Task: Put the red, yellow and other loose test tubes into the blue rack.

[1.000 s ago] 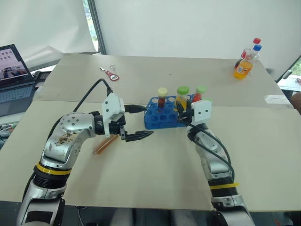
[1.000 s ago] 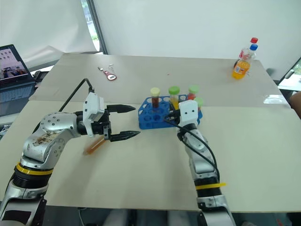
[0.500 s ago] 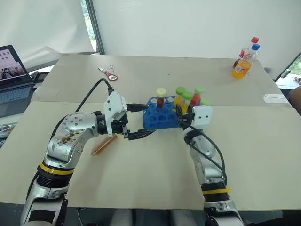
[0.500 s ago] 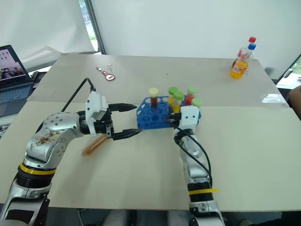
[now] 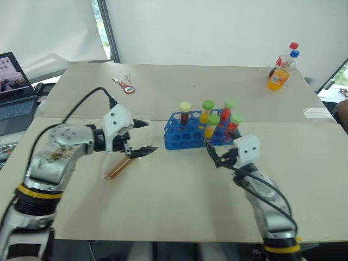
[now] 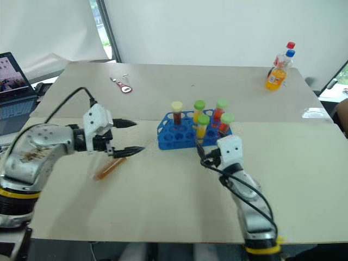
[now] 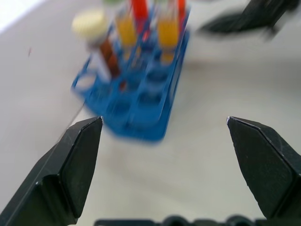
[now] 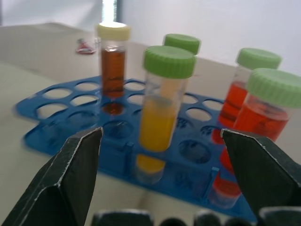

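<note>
The blue rack (image 5: pixel 198 132) stands on the bench (image 5: pixel 174 201) holding five capped tubes: one brown (cream cap), two yellow, two red. One loose orange tube (image 5: pixel 119 167) lies flat on the bench, just below the left claw (image 5: pixel 142 137), whose fingers are spread wide and empty. The right claw (image 8: pixel 162 179) sits just in front of the rack, fingers wide apart, gripping nothing.
</note>
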Robot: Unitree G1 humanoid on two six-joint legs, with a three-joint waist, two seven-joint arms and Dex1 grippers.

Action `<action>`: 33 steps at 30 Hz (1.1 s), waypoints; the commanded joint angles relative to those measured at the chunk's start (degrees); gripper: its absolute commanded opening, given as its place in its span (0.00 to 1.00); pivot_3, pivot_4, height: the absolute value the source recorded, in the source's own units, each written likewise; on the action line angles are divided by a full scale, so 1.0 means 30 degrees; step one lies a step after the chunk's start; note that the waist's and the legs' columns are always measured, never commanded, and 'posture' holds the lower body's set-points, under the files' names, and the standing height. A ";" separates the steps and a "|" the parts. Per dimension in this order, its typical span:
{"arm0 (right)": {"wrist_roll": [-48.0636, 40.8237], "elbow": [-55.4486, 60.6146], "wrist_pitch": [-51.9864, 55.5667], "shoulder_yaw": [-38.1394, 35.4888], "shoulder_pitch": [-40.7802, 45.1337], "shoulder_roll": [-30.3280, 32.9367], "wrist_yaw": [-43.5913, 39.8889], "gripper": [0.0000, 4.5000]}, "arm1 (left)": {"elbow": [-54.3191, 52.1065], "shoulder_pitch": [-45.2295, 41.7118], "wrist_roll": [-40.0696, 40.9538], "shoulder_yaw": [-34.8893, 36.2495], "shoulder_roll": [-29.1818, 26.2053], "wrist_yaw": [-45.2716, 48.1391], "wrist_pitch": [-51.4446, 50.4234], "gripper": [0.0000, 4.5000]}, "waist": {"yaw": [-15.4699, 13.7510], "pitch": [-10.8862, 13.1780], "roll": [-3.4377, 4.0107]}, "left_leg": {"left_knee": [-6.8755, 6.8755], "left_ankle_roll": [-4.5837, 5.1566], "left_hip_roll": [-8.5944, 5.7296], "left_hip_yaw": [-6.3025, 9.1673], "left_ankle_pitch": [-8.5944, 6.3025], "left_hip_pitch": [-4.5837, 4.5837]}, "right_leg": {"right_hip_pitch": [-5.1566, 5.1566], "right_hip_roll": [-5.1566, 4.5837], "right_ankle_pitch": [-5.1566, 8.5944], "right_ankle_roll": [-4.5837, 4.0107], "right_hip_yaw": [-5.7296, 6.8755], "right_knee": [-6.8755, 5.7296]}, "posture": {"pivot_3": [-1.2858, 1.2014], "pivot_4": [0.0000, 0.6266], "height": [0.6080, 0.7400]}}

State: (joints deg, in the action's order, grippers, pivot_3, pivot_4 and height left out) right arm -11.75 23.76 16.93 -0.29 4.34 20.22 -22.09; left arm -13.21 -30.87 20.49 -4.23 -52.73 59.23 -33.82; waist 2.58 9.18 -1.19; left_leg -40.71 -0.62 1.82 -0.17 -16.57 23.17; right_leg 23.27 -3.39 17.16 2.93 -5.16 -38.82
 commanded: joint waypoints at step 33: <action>-1.2290 0.6194 0.9572 -0.1882 0.4373 1.0076 -0.7802 0.99 | 0.3441 -0.7426 -0.4572 -1.0299 -0.0356 0.1436 -1.1773 1.00 | -0.0620 0.0092 -0.0102 | -0.0044 0.0045 -0.0004 0.0055 0.0025 0.0053 | -0.0010 0.0005 0.0007 -0.0009 0.0048 0.0007 | 0.52 0.24 0.87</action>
State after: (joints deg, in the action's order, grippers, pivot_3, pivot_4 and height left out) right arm -49.16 40.55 46.41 -4.39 17.72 49.51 -44.97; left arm -2.33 -52.46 7.85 -35.07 -53.50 64.11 -68.88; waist 0.72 9.45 -1.49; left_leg -40.85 -0.48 1.81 0.00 -16.49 23.33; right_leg 23.23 -3.38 17.18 2.91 -5.01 -38.79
